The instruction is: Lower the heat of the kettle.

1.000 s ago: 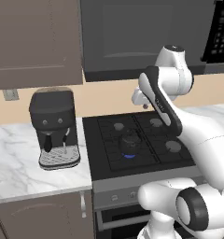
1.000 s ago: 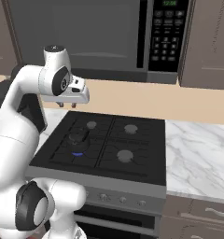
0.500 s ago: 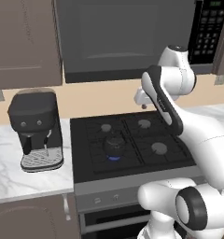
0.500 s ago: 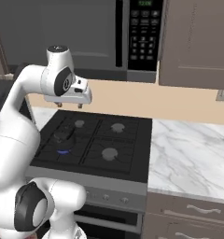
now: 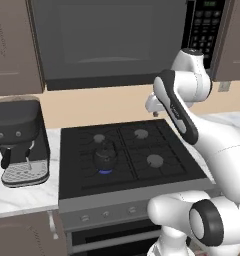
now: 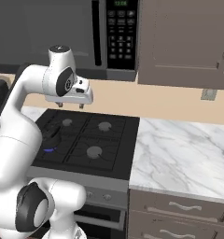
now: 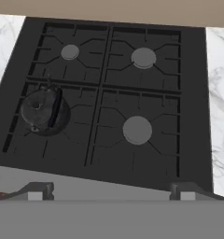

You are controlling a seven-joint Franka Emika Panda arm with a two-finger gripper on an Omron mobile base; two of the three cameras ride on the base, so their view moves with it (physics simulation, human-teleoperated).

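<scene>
black kettle (image 7: 42,112) sits upright on the stove's (image 7: 188,93) front-left burner.

the small squat dark rounded kettle (image 5: 105,155) is sitting on the front left burner of the black four-burner gas stove (image 5: 142,172). the boxy black coffee machine (image 5: 18,140) is standing on the white marble surface (image 5: 22,192) left of the stove. the dark built-in microwave (image 6: 115,39) is hanging above.

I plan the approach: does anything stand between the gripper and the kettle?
Nothing visible does. The gripper hangs high over the front of the stove; the kettle sits on the front left burner, with only bare grates around it.
</scene>
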